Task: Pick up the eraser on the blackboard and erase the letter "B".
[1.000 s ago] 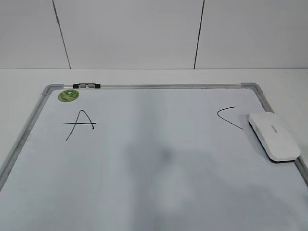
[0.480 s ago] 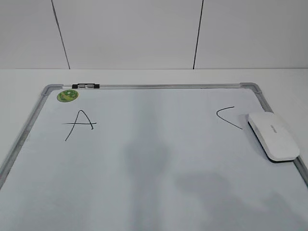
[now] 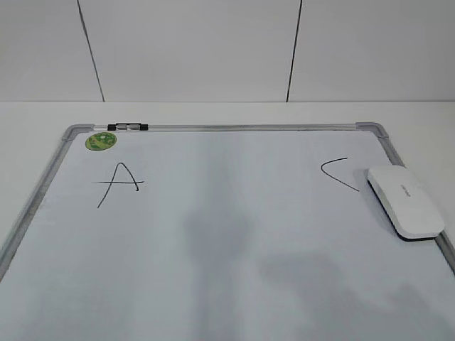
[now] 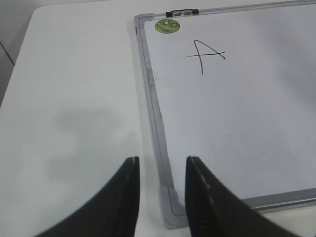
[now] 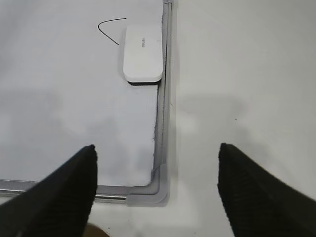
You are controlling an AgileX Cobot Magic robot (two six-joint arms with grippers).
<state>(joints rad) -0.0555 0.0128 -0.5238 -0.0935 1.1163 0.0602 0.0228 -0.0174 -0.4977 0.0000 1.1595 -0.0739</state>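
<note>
The eraser [image 5: 143, 54] lay untouched against the blackboard's [image 3: 226, 128] right frame, beside the "C" [image 3: 338, 173]; no "B" showed; the right gripper [image 5: 157, 192] hung spread wide near the board's near-right corner, probably lining up; the left gripper [image 4: 162, 195] sat slightly parted.

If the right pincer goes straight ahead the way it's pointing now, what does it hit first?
Probably the blackboard's metal frame: the open right pincer is centred over the right rail near the corner. Farther along that line lies the eraser, just inside the rail. Height above the board is unclear, so this is a hedged guess.
</note>
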